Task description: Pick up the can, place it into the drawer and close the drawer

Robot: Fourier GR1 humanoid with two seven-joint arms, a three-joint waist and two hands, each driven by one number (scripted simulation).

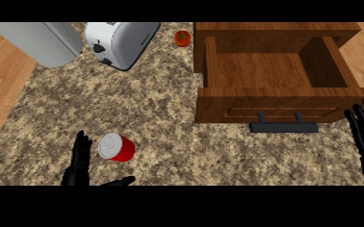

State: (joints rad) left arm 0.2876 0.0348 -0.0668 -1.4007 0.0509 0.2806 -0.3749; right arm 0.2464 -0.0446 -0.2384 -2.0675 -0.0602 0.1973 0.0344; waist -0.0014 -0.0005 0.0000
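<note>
In the head view, the red can (pixel 117 147) sits near the front-left corner of the counter (pixel 167 122), just beside my left hand (pixel 77 161), whose fingers are straight and released. My right hand (pixel 356 130) rests unclenched at the right edge, beside the open drawer (pixel 274 98).

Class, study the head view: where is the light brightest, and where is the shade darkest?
Head view: brightest on the lid of the can and the side of the toaster; darkest on the right inner wall of the drawer; no harsh glare on the counter.
</note>
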